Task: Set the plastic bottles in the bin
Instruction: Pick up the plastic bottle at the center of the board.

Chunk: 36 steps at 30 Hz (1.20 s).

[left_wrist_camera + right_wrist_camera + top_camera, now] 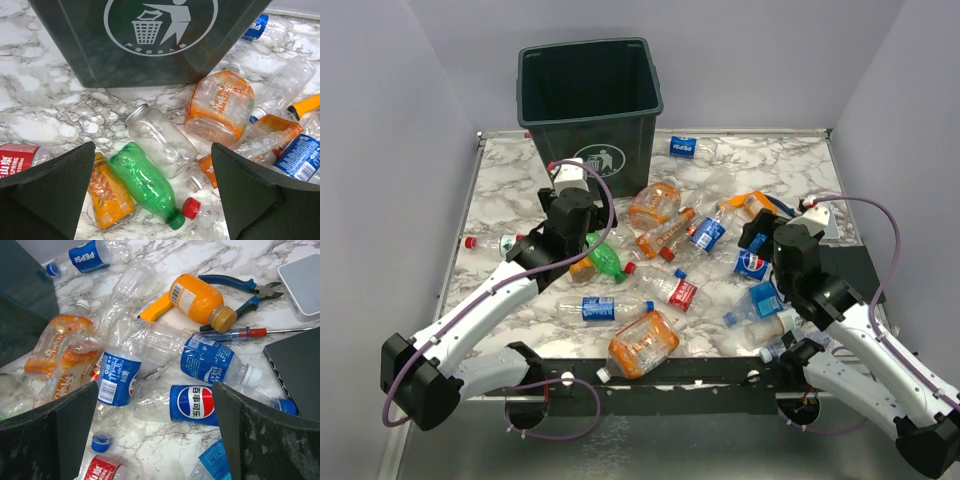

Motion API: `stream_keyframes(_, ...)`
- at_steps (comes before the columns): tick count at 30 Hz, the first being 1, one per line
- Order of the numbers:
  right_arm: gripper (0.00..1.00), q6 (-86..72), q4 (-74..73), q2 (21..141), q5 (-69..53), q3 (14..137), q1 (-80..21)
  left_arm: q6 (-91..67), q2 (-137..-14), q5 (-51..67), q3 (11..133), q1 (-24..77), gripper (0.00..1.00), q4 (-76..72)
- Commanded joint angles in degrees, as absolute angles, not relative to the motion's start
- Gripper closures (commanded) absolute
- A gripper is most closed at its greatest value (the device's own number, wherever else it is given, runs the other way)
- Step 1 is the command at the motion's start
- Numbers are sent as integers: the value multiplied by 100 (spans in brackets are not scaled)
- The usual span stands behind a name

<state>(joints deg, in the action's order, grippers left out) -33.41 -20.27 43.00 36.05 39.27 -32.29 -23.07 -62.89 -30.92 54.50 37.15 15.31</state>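
Bottles (642, 343) looked light, thin and slippery, so the open left hand (152, 175) and open right hand (155, 415) should pinch each across its middle.

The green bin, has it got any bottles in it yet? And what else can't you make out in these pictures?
Bin interior: top view, too dark to tell if bottles lie inside; the left wrist view shows only its front wall.
Red Spring-labelled bottle: left wrist view, cut off by the left edge and a finger of the left tool.
Red-labelled bottle: right wrist view, cut off by the bottom edge.
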Motion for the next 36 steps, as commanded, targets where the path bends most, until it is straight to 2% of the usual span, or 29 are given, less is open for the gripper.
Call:
stream_keyframes(1,0,-3421,-2411,4361,3822,4118,-3241,-2318,-6027,-2862,5282,3733,1,1262)
stream_keyframes(10,1,-3602,-1496,4930,2731,3854,-3234,-2252,-6036,-2418,5192,3733,1,1093)
stream_keyframes(21,11,-4309,-320,6945,1801,4291,-2455,-2252,-5867,-2390,5086,3744,1,985)
stream_keyframes(36,19,-4454,280,8455,1228,4806,-1985,-2248,-5862,-2265,5080,3758,1,934)
